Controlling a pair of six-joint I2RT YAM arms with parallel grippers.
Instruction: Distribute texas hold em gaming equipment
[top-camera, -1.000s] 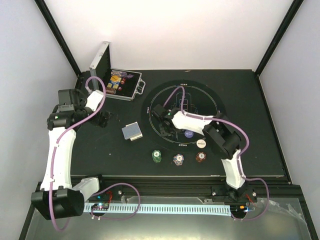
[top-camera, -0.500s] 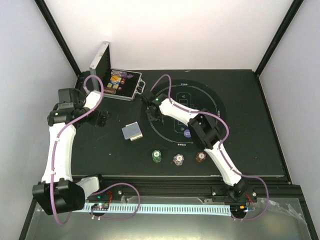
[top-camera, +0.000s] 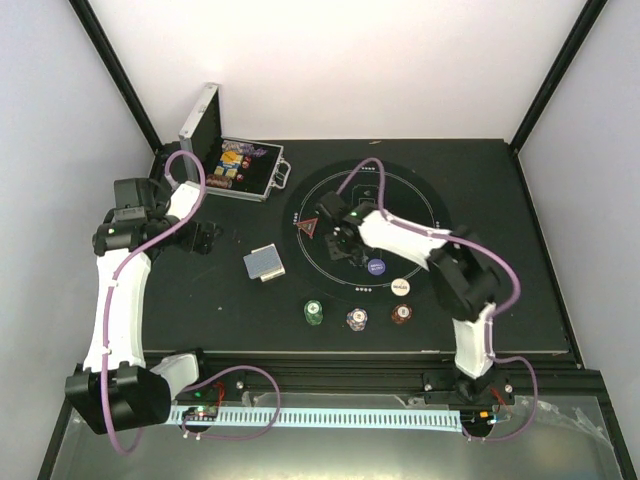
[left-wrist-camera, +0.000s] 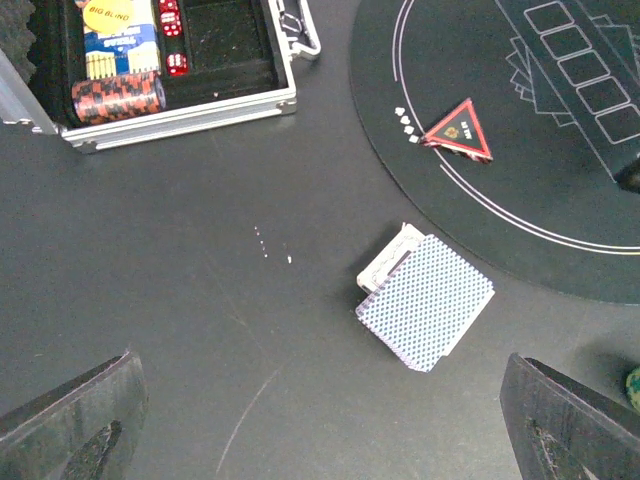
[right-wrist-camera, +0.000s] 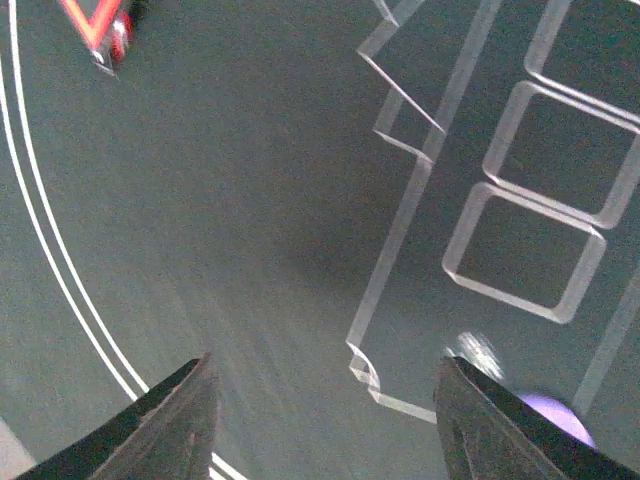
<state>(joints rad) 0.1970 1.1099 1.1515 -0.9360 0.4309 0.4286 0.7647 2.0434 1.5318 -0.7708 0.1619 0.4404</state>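
Note:
The red triangular marker (top-camera: 310, 227) (left-wrist-camera: 460, 131) (right-wrist-camera: 95, 25) lies flat on the left part of the round mat (top-camera: 420, 200). My right gripper (top-camera: 340, 245) (right-wrist-camera: 330, 420) hovers just right of it, open, with only mat between its fingers. A purple button (top-camera: 376, 267) (right-wrist-camera: 545, 415) and a white button (top-camera: 401, 286) sit on the mat's near side. The blue-backed deck of cards (top-camera: 265, 263) (left-wrist-camera: 427, 300) rests on the table. My left gripper (top-camera: 205, 238) (left-wrist-camera: 320, 440) stands open and empty, left of the deck.
A green chip (top-camera: 314, 313), a blue-white chip (top-camera: 357, 319) and a dark red chip (top-camera: 402, 313) stand in a row near the front edge. The open silver case (top-camera: 245, 170) (left-wrist-camera: 180, 110) at the back left holds a chip stack (left-wrist-camera: 118, 97), dice and a yellow button.
My right gripper went to the mat's left edge, opened and drew back right, leaving the red triangular marker lying there. The left arm has barely moved.

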